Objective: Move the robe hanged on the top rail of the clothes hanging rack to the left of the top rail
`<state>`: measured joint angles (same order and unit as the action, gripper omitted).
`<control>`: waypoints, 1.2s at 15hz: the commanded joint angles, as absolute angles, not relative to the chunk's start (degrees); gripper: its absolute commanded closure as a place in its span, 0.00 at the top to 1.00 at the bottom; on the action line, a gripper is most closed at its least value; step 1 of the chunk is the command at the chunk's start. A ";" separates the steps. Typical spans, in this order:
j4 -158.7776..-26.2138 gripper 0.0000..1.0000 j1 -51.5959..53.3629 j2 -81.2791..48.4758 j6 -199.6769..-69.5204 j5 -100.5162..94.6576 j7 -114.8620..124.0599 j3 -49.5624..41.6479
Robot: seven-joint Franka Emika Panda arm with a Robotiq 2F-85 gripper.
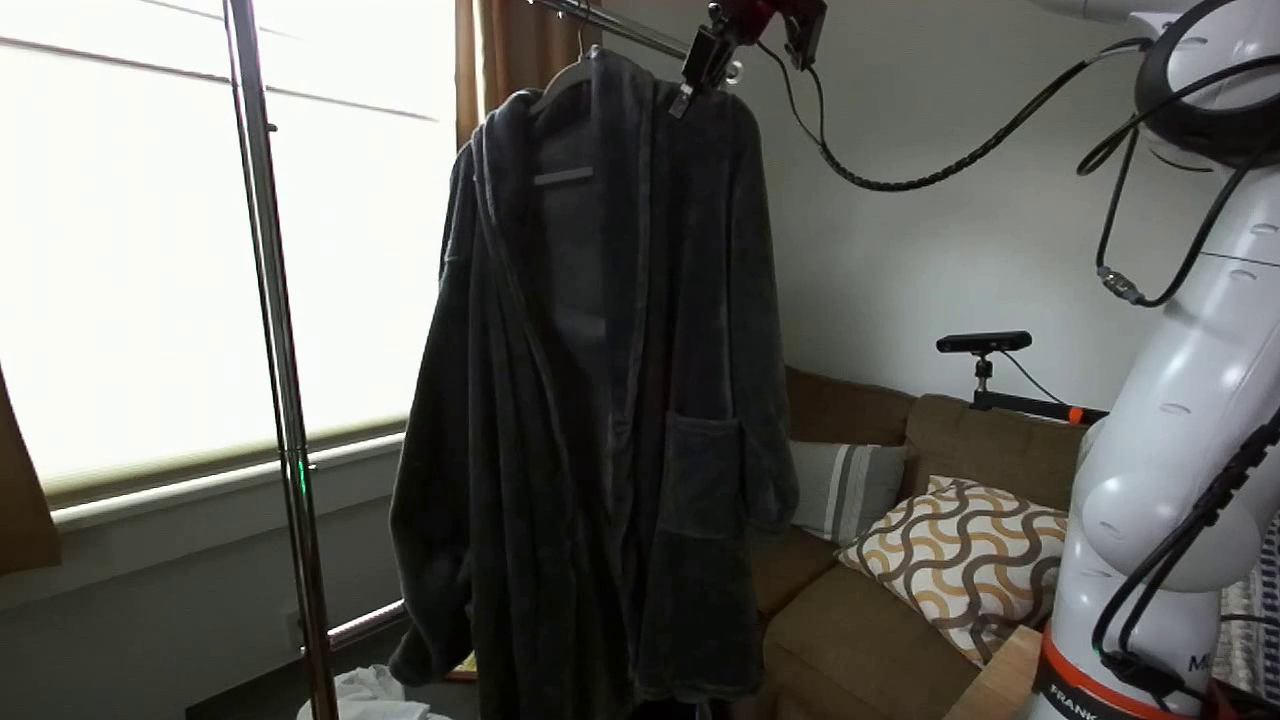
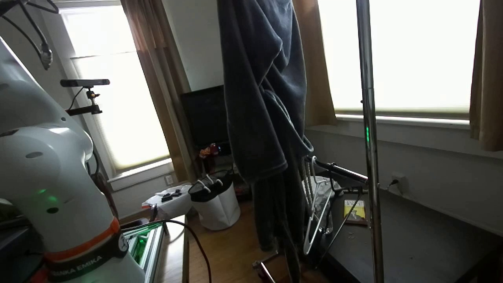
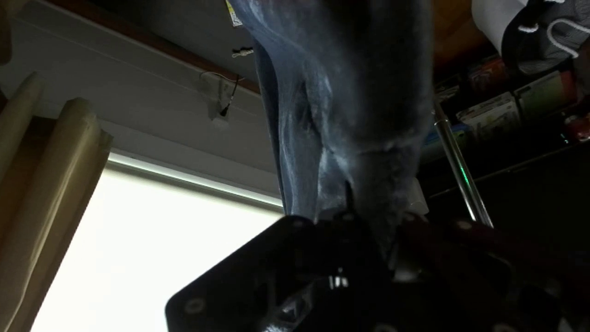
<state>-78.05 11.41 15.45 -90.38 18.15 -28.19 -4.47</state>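
1. Wrist view, right up close: here's the hand (image 3: 375, 226), dark and blurred along the bottom, with the robe (image 3: 350, 106) looming just ahead. Wide, narrow, pinching something? Too murky; I can't tell.
2. Next out, the robe's spot: it hangs below the top rail (image 1: 640, 35), and in an exterior view the hand is up by its shoulder (image 1: 740, 130); touching, though whether the cloth is pinched I can't tell.
3. So where are we? The robe's on its hanger (image 1: 565, 82), up at the rail, hand right by it. The slide to the left looks like the part left to do, but the rail runs out of the picture, so how much travel it needs is anyone's guess.
4. And what a tall customer: long axis close to straight up and down, collar (image 1: 620, 110) on top. In an exterior view the parted front and pocket (image 1: 702, 475) face the camera; in an exterior view a sleeve (image 2: 251, 106) shows, the robe nearly side-on.
5. Farther back, a brown sofa (image 1: 870, 630) with cushions (image 1: 955, 560), and beyond the robe a bright window (image 1: 340, 250) glares.
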 commanded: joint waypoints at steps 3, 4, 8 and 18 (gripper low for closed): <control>-77.87 0.02 11.56 17.59 -90.28 18.17 -27.78 -3.73; -77.85 0.07 11.55 18.04 -90.29 18.10 -27.69 -3.61; -77.93 0.07 11.49 17.21 -90.46 18.08 -27.71 -3.79; -85.57 0.02 12.10 22.24 -117.08 18.96 -18.21 5.94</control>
